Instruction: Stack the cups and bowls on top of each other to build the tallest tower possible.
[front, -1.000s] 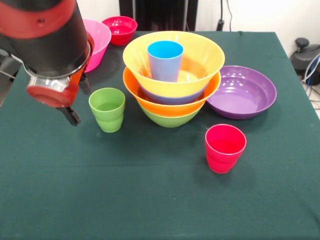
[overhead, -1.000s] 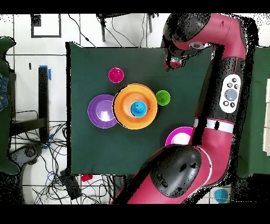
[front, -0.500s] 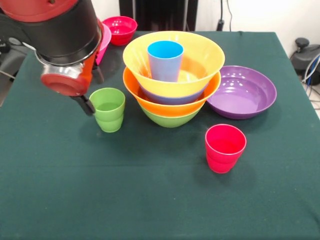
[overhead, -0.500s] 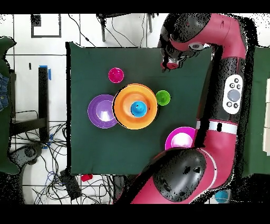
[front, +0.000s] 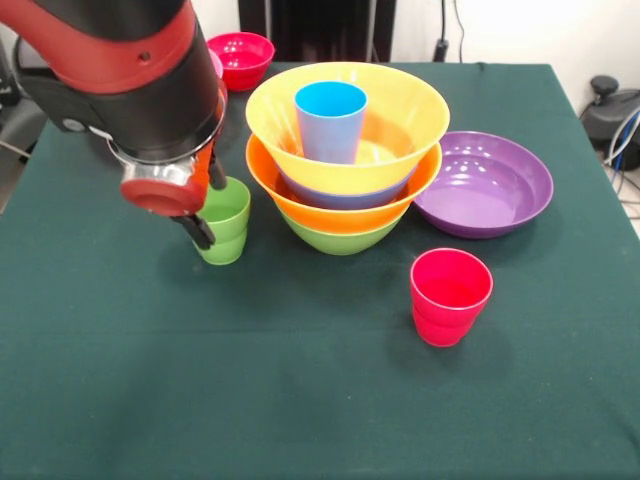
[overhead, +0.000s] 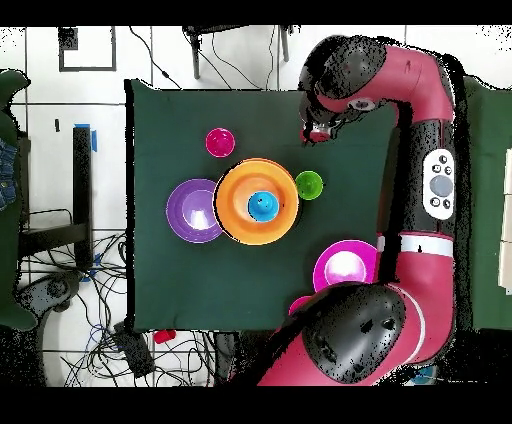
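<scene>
Just beside the tower (front: 345, 150) of nested glossy plastic bowls, the small green tapered plastic cup (front: 228, 222) stands upright on the dark green table (front: 300, 400). In front of it hangs the black gripper (front: 207, 205), fingers parted and higher than its rim. A light blue plastic cup (front: 331, 120) sits upright in the top bowl.

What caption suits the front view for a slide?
Robot gripper at a green cup beside a stack of bowls holding a blue cup.

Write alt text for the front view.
The red and black arm's end effector hangs at a small green plastic cup, beside a tower of nested glossy bowls holding a light blue cup.
</scene>
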